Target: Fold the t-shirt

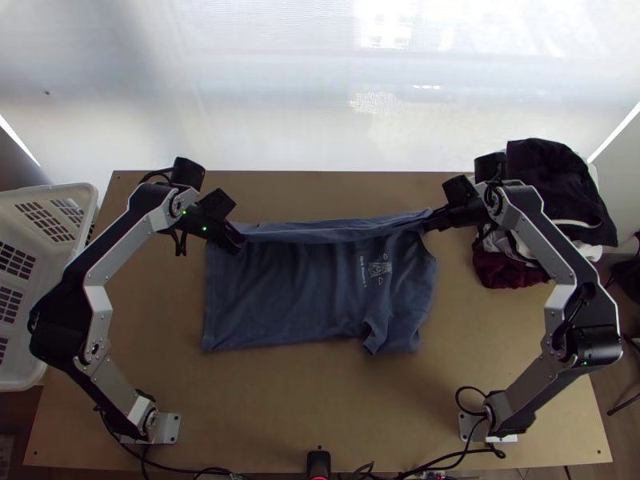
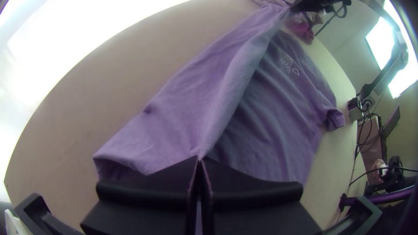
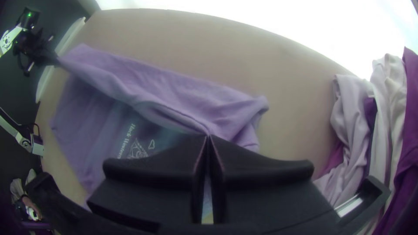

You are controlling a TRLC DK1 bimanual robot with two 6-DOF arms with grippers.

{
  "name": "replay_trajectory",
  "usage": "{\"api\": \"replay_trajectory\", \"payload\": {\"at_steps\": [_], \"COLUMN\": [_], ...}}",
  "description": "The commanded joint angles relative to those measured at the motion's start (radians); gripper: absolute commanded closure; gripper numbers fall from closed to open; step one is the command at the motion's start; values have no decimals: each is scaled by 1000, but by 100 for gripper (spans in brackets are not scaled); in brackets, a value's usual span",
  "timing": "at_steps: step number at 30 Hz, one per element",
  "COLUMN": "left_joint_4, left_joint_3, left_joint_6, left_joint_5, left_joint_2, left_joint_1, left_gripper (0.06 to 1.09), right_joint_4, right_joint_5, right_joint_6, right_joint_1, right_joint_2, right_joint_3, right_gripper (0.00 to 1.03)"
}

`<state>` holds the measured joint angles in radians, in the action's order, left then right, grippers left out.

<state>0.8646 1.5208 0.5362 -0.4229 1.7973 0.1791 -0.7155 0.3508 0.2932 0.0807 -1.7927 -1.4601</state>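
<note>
The left end effector clamps the t-shirt near its hem, the right end effector near its collar; this lengthwise fold likely needs even lowering next.

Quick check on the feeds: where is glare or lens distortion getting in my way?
Top view: bright, hazy backlight beyond the table's far edge, the t-shirt darker but readable; left wrist view: blown-out white at the upper left, the table edge bowed by the fisheye; right wrist view: white glare at the upper right, dark corners, table edge curved too.
</note>
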Motion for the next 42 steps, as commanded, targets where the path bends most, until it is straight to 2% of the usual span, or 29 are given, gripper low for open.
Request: {"api": "replay_trajectory", "payload": {"at_steps": [1,15,21,24,25,26,28,30,31,34,37,39,42], "left_joint_4": [-12,-59,-61,-65,-67,-67,-58,-35,-22,-19,-18,-6,47], "left_joint_3": [-100,-225,-231,-229,-228,-228,-226,-226,-228,-229,-228,-228,-223], "left_joint_6": [38,48,68,88,94,96,117,153,168,168,174,199,251], "left_joint_5": [-2,1,13,55,65,65,70,87,90,92,92,92,92], "left_joint_2": [-41,-18,1,14,19,22,33,43,43,34,13,-4,-30], "left_joint_1": [26,132,99,66,53,40,19,13,13,-1,-32,-59,-104], "left_gripper": [105,105,105,104,100,89,31,9,10,10,10,10,10], "right_joint_4": [-6,-4,1,10,10,11,14,14,14,14,14,14,-1], "right_joint_5": [-1,-3,-4,-3,-3,-3,-3,-3,-3,-3,-4,-4,-4], "right_joint_6": [12,50,60,60,61,61,61,60,60,60,60,60,61], "right_joint_1": [-1,-6,-7,-18,-18,-18,-13,-2,2,8,10,5,-9], "right_joint_2": [73,95,79,58,52,46,29,16,13,13,13,13,19], "right_joint_3": [119,265,273,274,274,276,279,280,279,279,277,277,276], "right_gripper": [100,100,100,100,98,97,97,97,95,84,65,47,15]}}
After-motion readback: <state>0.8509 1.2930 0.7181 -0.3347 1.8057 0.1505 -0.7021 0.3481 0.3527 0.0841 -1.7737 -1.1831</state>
